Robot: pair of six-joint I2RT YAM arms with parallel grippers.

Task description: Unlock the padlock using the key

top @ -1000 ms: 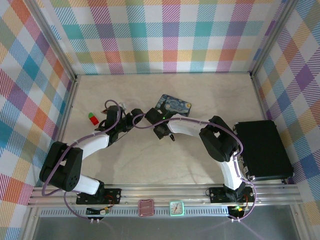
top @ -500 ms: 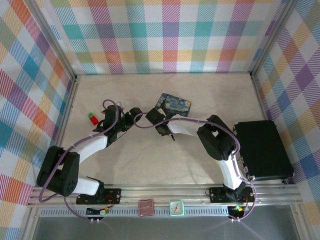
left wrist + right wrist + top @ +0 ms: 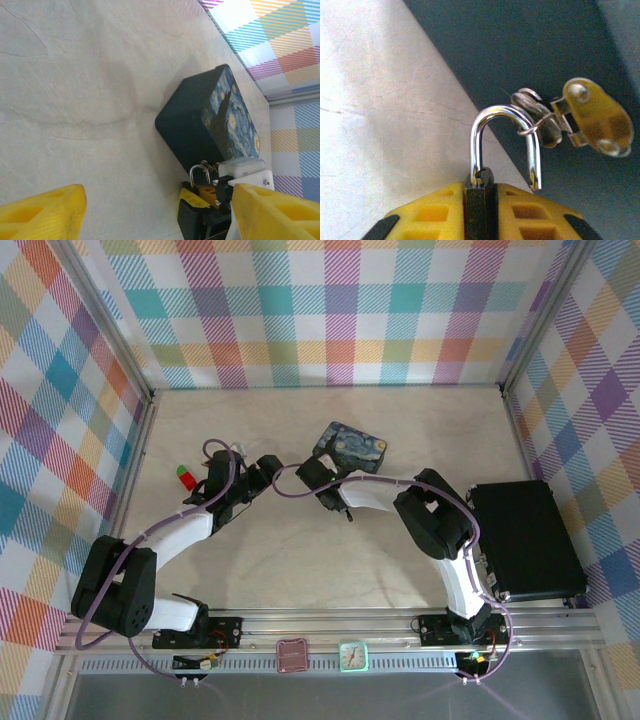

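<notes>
— Now, right gripper (image 3: pixel 480 212)?
— Jaws are newly clenched on the padlock (image 3: pixel 479 186), held beside the tin (image 3: pixel 200 125); the tin's clasp is hung on its shackle.
— Left gripper (image 3: pixel 160 215)?
— Spread, empty. The padlock is judged steadied for keying.

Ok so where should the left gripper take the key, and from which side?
Probably the key by its flat head, pads on both faces. The tin's clasp hangs on the shackle, and the right gripper clamps the padlock below, so come from the side away from the tin.
</notes>
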